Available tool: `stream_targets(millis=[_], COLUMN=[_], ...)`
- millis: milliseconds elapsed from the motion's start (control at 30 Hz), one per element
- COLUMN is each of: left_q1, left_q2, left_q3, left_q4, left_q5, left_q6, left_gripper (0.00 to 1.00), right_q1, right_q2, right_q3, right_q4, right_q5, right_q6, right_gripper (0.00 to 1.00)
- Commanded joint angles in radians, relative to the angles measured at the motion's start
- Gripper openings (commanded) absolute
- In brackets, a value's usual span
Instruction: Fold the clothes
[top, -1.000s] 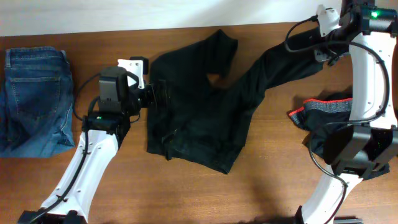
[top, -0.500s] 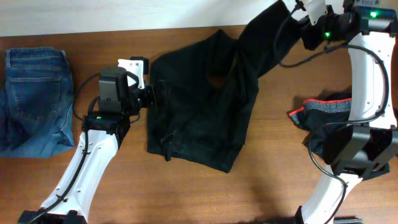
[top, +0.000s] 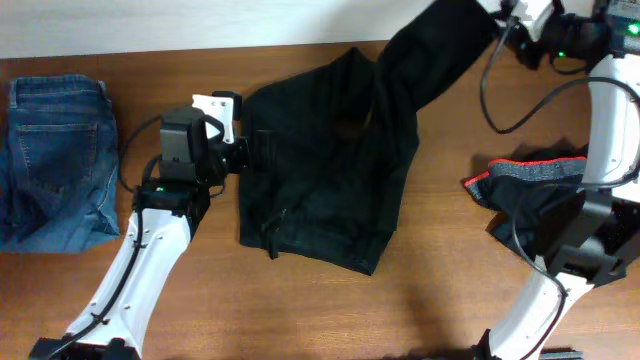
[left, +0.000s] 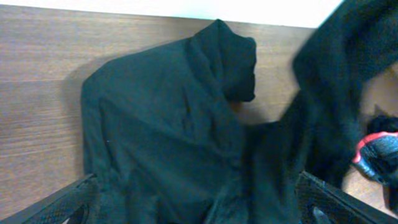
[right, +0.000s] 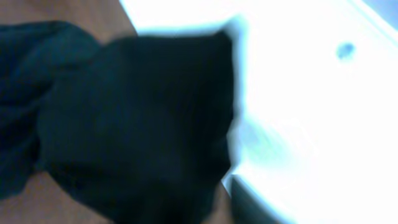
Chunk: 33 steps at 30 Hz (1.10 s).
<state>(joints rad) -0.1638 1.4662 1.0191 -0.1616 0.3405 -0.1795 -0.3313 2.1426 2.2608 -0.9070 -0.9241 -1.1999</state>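
Observation:
Black trousers lie spread on the wooden table, waist toward the front. My left gripper sits at their left waist edge, its fingers wide apart over the cloth. In the left wrist view the trousers fill the space between the fingers. My right gripper at the back right is opening and letting go of one trouser leg up off the table. In the right wrist view the black cloth covers the jaws.
Folded blue jeans lie at the far left. A dark garment with a red and grey waistband lies at the right, by the right arm's base. A white wall runs along the table's back edge.
My right gripper has lifted the trouser leg off the table and carried it up and toward the back. The left arm has not moved.

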Motion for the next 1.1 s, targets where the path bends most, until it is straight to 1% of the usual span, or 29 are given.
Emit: stream_targets(millis=[0, 33, 67, 133, 167, 200, 233, 267, 300, 333, 367, 433, 467, 500, 533, 600, 667, 700, 733, 800, 867, 1067], left_q1=[-0.024, -0.029, -0.032, -0.036, -0.035, -0.036, -0.037, -0.037, -0.037, -0.037, -0.036, -0.036, -0.036, -0.032, -0.027, -0.017, -0.011, -0.009, -0.004, 0.004, 0.017, 0.029], left_q2=[0.007, 0.007, 0.007, 0.007, 0.008, 0.008, 0.008, 0.008, 0.008, 0.008, 0.008, 0.008, 0.007, 0.007, 0.007, 0.007, 0.007, 0.007, 0.007, 0.007, 0.007, 0.007], left_q3=[0.008, 0.008, 0.008, 0.008, 0.008, 0.008, 0.008, 0.008, 0.008, 0.008, 0.008, 0.008, 0.009, 0.01, 0.012, 0.019, 0.019, 0.019, 0.019, 0.019, 0.019, 0.019], left_q4=[0.009, 0.013, 0.017, 0.019, 0.018, 0.018, 0.018, 0.018, 0.009, 0.003, -0.006, -0.015, -0.011, 0.0, 0.006, 0.008, 0.005, 0.001, -0.005, -0.01, -0.016, -0.047], left_q5=[0.003, 0.004, 0.003, 0.001, 0.0, 0.0, 0.0, 0.0, 0.0, 0.0, -0.002, -0.035, -0.059, -0.073, -0.072, -0.072, -0.075, -0.076, -0.076, -0.076, -0.075, -0.075], left_q6=[0.018, 0.025, 0.043, 0.066, 0.066, 0.065, 0.065, 0.065, 0.065, 0.065, 0.066, 0.073, 0.072, 0.072, 0.072, 0.072, 0.072, 0.072, 0.072, 0.072, 0.072, 0.072], left_gripper=[0.99, 0.99, 0.99, 0.99, 0.99, 0.99, 0.99, 0.99, 0.99, 0.99, 0.99, 0.99, 0.99, 0.99, 0.99, 0.99, 0.99, 0.99, 0.99, 0.99, 0.99, 0.99], right_q1=[-0.04, -0.053, -0.068, -0.078, -0.085, -0.087, -0.087, -0.085, -0.074, -0.067, -0.042, 0.005, 0.053, 0.124, 0.152, 0.247, 0.326, 0.369, 0.404, 0.459, 0.499, 0.52], right_q2=[0.045, 0.048, 0.048, 0.046, 0.046, 0.046, 0.046, 0.046, 0.046, 0.046, 0.046, 0.046, 0.046, 0.046, 0.046, 0.046, 0.047, 0.047, 0.047, 0.055, 0.076, 0.179], right_q3=[0.003, 0.004, 0.004, 0.005, 0.005, 0.005, 0.005, 0.005, 0.005, 0.005, 0.005, 0.005, 0.005, 0.005, 0.005, 0.005, 0.005, 0.005, 0.005, 0.005, 0.005, 0.005], right_q4=[0.051, 0.076, 0.114, 0.147, 0.172, 0.169, 0.139, 0.09, -0.009, -0.053, -0.155, -0.239, -0.27, -0.286, -0.286, -0.276, -0.264, -0.263, -0.26, -0.248, -0.225, -0.162], right_q5=[-0.054, -0.052, -0.052, -0.055, -0.056, -0.056, -0.056, -0.06, -0.059, -0.059, -0.028, 0.089, 0.197, 0.349, 0.406, 0.624, 0.839, 0.96, 1.038, 1.116, 1.139, 1.139], right_q6=[0.17, 0.242, 0.366, 0.526, 0.743, 0.9, 1.007, 1.052, 1.051, 1.043, 0.986, 0.961, 0.966, 0.995, 1.015, 1.131, 1.286, 1.402, 1.491, 1.576, 1.629, 1.653], right_gripper=[0.99, 0.99, 0.99, 0.99, 0.99, 0.99, 0.99, 0.99, 0.99, 0.99, 0.99, 0.99, 0.99, 0.99, 0.99, 0.99, 0.99, 0.99, 0.99, 0.99, 0.99, 0.99])
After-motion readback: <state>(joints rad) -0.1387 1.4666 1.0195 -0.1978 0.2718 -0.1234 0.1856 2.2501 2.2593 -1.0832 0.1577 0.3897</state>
